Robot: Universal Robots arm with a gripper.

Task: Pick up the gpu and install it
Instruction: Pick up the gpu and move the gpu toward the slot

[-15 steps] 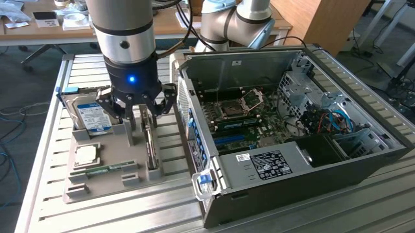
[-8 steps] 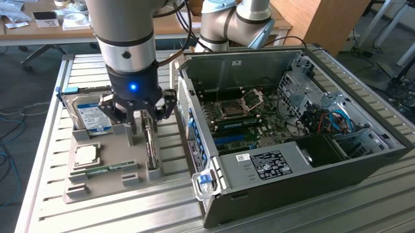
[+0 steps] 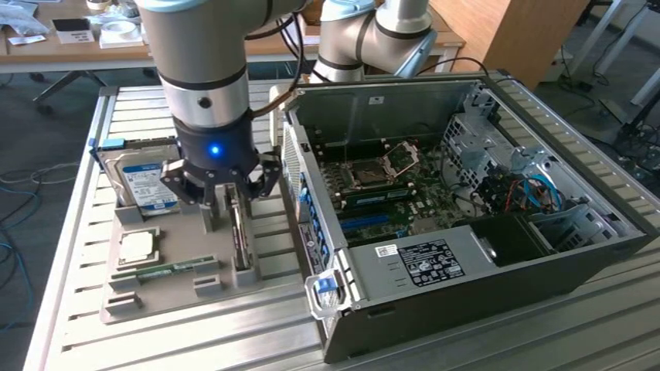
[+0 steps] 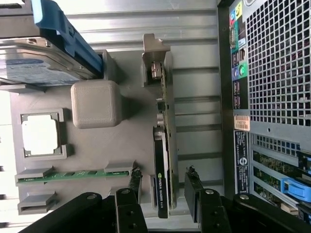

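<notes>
The gpu (image 3: 240, 241) stands on its long edge in two slotted posts of the grey holder tray (image 3: 170, 297), beside the open computer case. In the wrist view the gpu (image 4: 160, 194) is seen edge-on, a thin dark card with a pale metal bracket at its far end. My gripper (image 3: 235, 202) hangs directly over the card's nearer half. It is open, and the gripper (image 4: 164, 174) straddles the card with one black finger on each side and a gap showing between each finger and the card. Nothing is held.
On the same tray lie a hard drive (image 3: 144, 182) with a blue-white label, a square processor (image 3: 137, 246) and a green memory stick (image 3: 165, 270). The open case (image 3: 464, 255) shows its motherboard (image 3: 387, 189) on the exterior view's right, its perforated back panel (image 4: 277, 63) close to the card.
</notes>
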